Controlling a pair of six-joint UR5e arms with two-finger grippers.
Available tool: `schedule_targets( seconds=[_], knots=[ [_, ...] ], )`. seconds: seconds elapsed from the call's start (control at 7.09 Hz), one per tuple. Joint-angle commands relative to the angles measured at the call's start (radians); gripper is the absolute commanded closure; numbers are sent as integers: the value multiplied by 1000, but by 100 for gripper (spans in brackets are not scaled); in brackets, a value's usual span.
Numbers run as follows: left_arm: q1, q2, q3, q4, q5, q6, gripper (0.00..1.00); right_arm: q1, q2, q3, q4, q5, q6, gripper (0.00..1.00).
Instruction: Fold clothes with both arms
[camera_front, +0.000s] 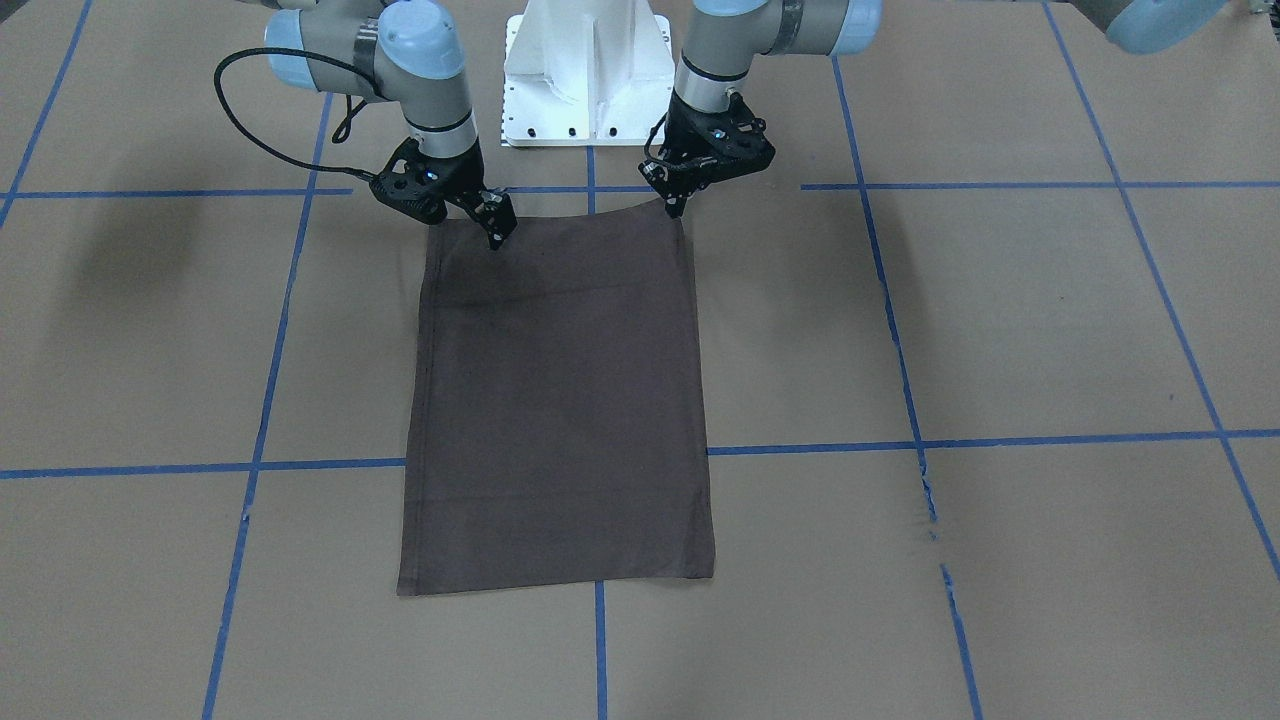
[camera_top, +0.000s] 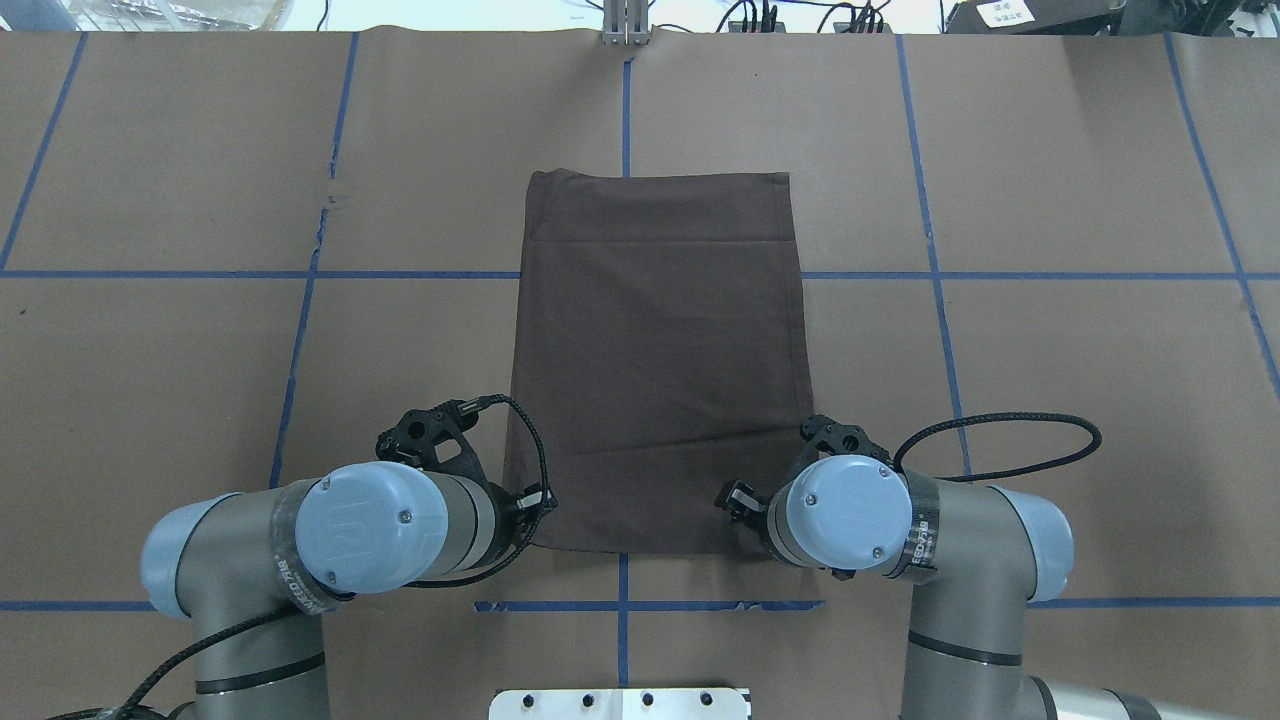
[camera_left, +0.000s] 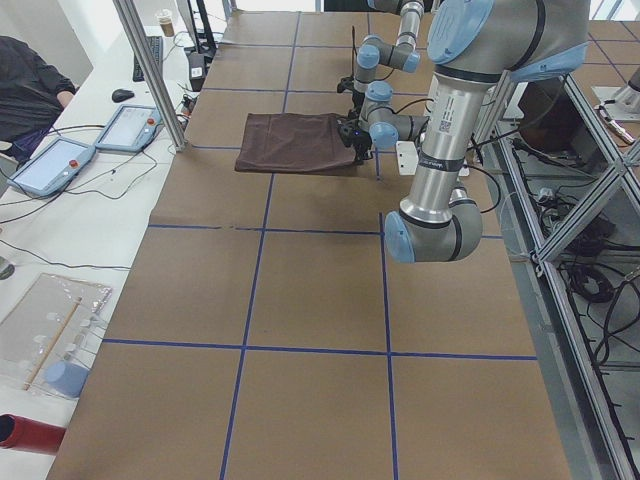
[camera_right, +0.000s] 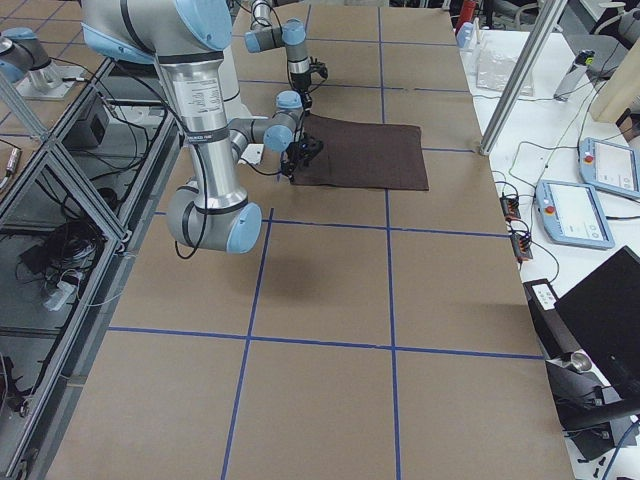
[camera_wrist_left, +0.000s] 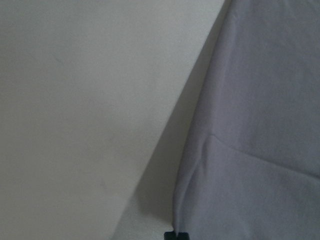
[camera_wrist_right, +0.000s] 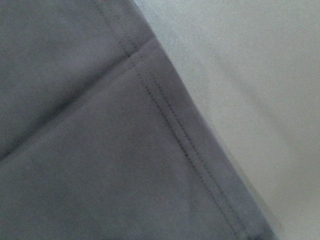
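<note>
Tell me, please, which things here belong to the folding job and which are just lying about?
For the job: T-shirt, left claw, right claw.
Lying about: tablets, mouse, cup, red tube.

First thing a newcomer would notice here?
A dark brown shirt, folded into a neat rectangle, lies mid-table on brown paper gridded with blue tape. The left gripper and right gripper sit at its edge nearest the robot, one near each end.
</note>
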Motion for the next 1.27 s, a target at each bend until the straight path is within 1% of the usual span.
schedule_targets(
  seconds=[0.0,0.14,0.28,0.42,0.56,0.85,0.99,1.13],
  knots=[
    [-1,2,0,0,0,0,100,-2,3,10,0,-2,23,27],
    [-1,0,0,0,0,0,100,-2,6,13,-2,-2,25,56],
    [-2,0,0,0,0,0,100,-5,6,13,-2,-1,25,68],
    [-1,0,0,0,0,0,100,-5,8,13,-3,-1,25,71],
    [-1,0,0,0,0,0,100,-5,11,15,-8,2,25,65],
    [-1,0,2,0,2,0,100,-6,9,19,-9,1,25,64],
    [-1,-1,2,0,2,0,100,-9,12,19,-11,2,25,80],
    [-1,-2,2,0,2,0,100,-9,14,19,-11,4,25,98]
  ],
)
